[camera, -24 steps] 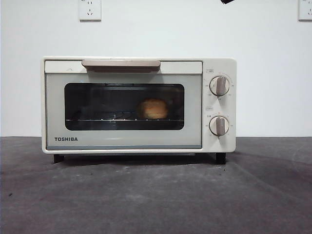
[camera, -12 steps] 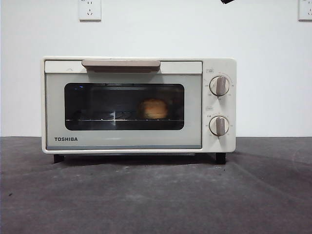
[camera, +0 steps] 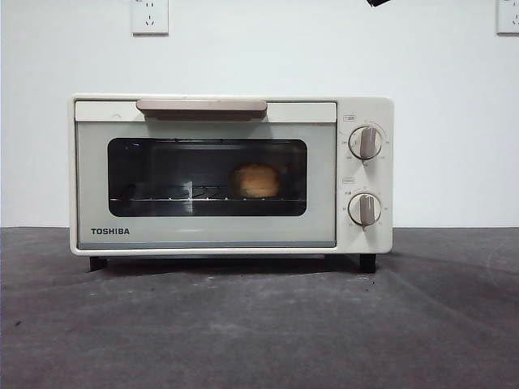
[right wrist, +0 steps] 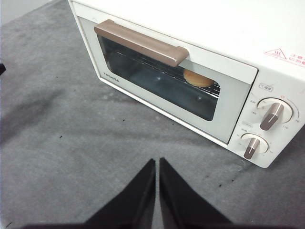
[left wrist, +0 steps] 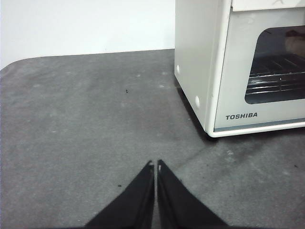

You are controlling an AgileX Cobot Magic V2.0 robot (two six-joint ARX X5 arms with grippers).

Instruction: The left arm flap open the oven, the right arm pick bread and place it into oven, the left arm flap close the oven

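With the bread (camera: 255,180) on the rack inside the shut oven (camera: 231,174), both the left gripper (left wrist: 156,164) and right gripper (right wrist: 157,162) hang clear, jaws together, so nothing seems left but keeping off the door.

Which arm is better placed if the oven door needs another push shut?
Probably the right: its gripper faces the oven door handle. The left gripper sits off the oven's side. The door already looks closed, bread inside.

Dark grey table mat (camera: 259,324), white wall (camera: 259,49), two wall sockets (camera: 150,16)
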